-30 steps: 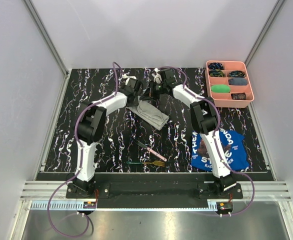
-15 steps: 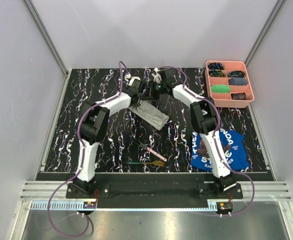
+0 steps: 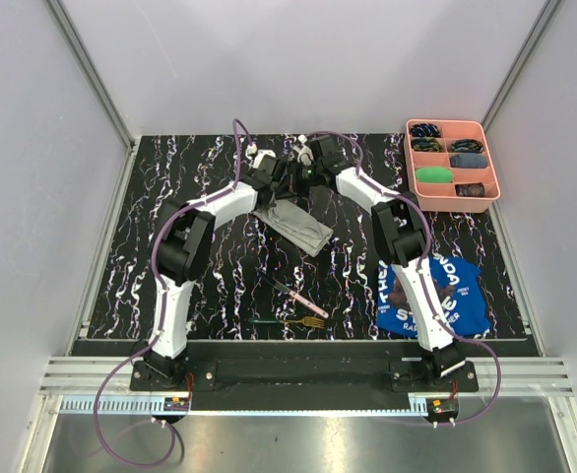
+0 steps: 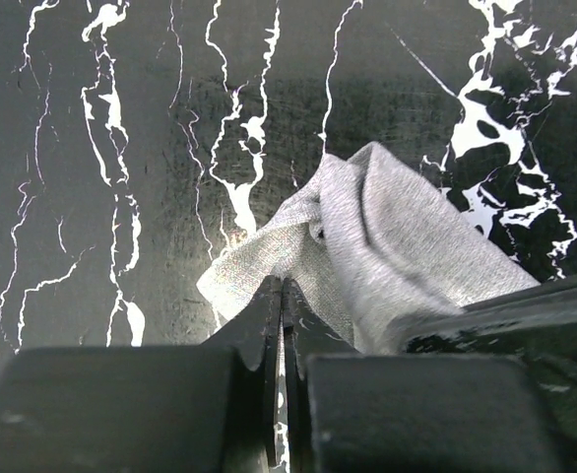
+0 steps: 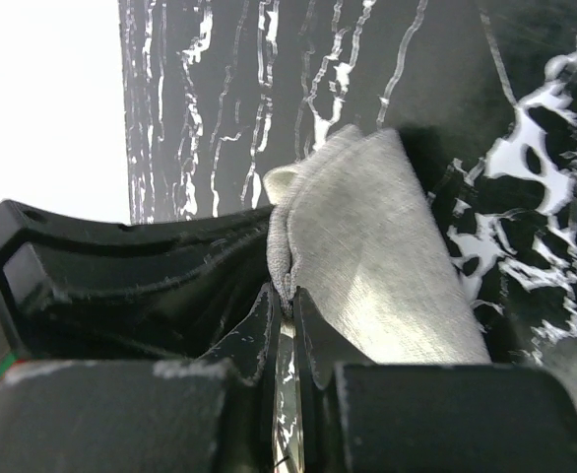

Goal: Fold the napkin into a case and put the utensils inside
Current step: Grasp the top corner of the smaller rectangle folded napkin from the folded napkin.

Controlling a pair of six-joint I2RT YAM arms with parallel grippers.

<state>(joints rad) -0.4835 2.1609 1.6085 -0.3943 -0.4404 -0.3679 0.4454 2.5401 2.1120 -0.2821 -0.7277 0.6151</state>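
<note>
The light grey napkin [image 3: 299, 226] lies folded into a narrow slanted strip at the table's centre back. Its far end is lifted between both grippers. My left gripper [image 3: 280, 186] is shut, and its tips pinch a corner of the napkin [image 4: 387, 241] in the left wrist view [image 4: 283, 288]. My right gripper [image 5: 288, 299] is shut on a bunched fold of the napkin [image 5: 377, 236], right beside the left one [image 3: 298, 183]. The utensils lie near the front: the pink-handled knife [image 3: 302, 299] and the green-handled fork [image 3: 288, 321].
A pink compartment tray [image 3: 494, 169] with small items stands at the back right. A blue printed cloth [image 3: 436, 296] lies at the front right, partly under the right arm. White walls and rails bound the dark marbled table [image 3: 190, 286].
My left gripper moved right onto the napkin's far end and closed on it. The right gripper shifted slightly left, still holding the cloth.
</note>
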